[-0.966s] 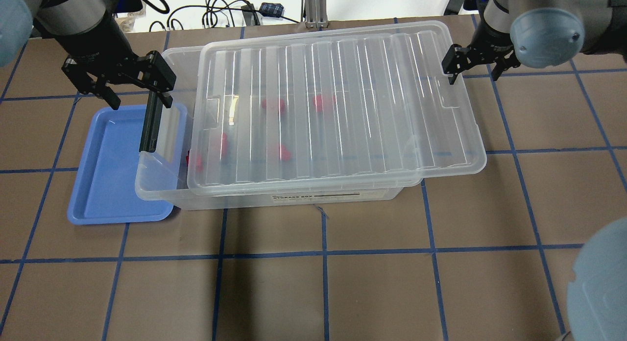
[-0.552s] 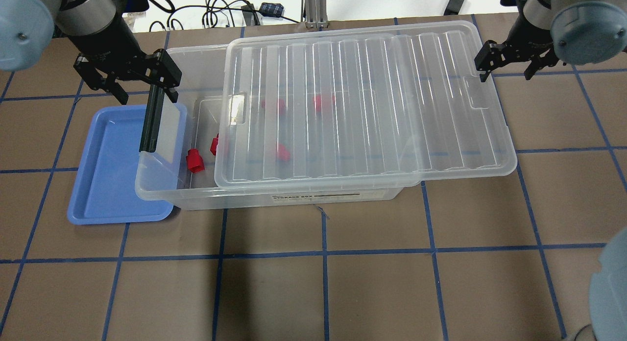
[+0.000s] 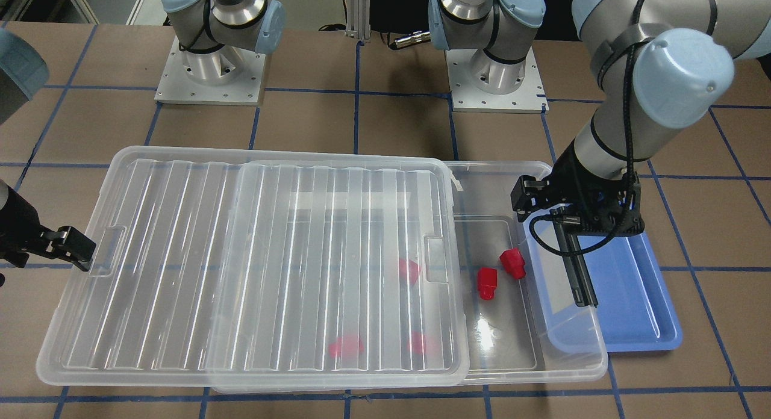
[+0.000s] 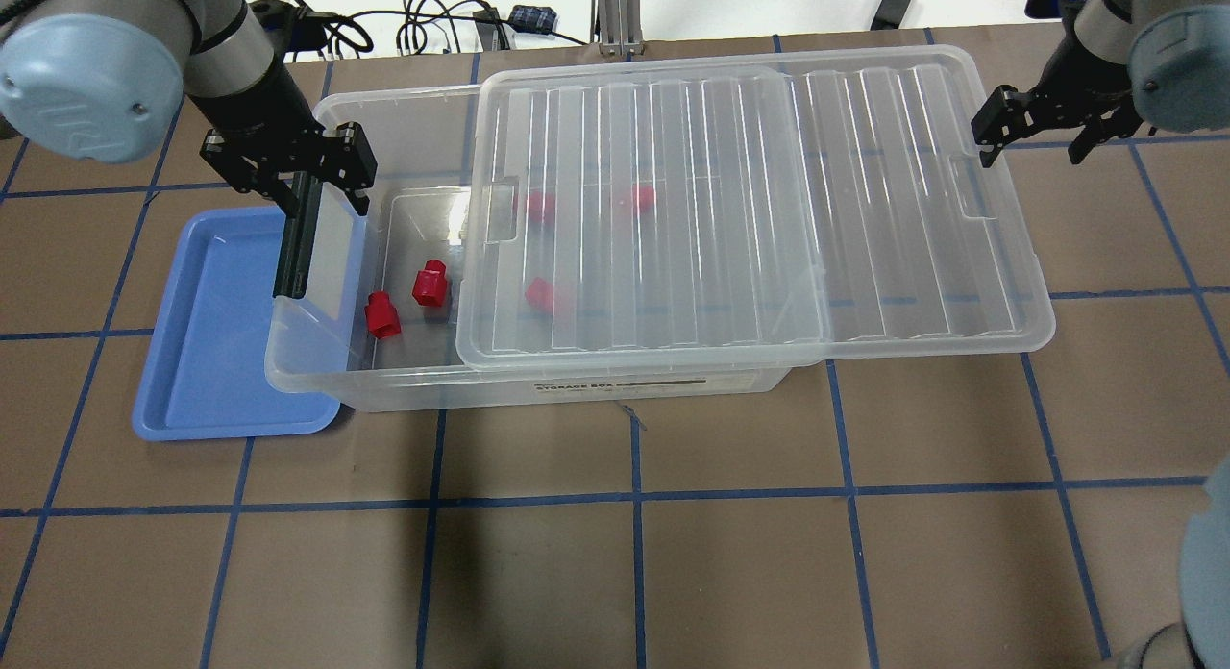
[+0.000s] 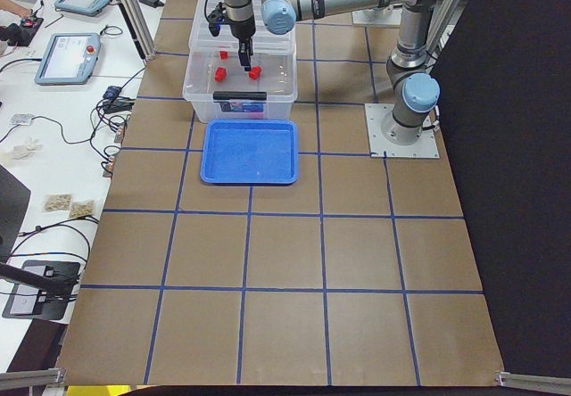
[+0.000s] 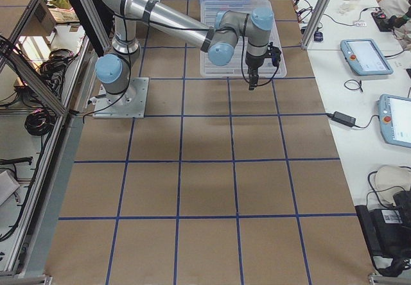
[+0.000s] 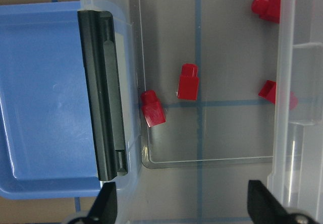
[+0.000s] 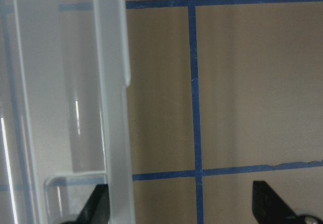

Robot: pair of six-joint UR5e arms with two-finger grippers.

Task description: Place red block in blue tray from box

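box (image 4: 577, 392) floor: red block (image 4: 430, 284), taper far-side

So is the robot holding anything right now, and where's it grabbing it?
Nothing. The left gripper hangs open over the uncovered end of the box; the right gripper is open at the edge of the lid.

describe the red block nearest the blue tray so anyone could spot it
Find the clear box, lid slid partway off, and look at its open end beside the blue tray. Two red blocks lie uncovered there. The red block you want sits closest to the end wall by the black latch; its neighbour lies nearer the lid.
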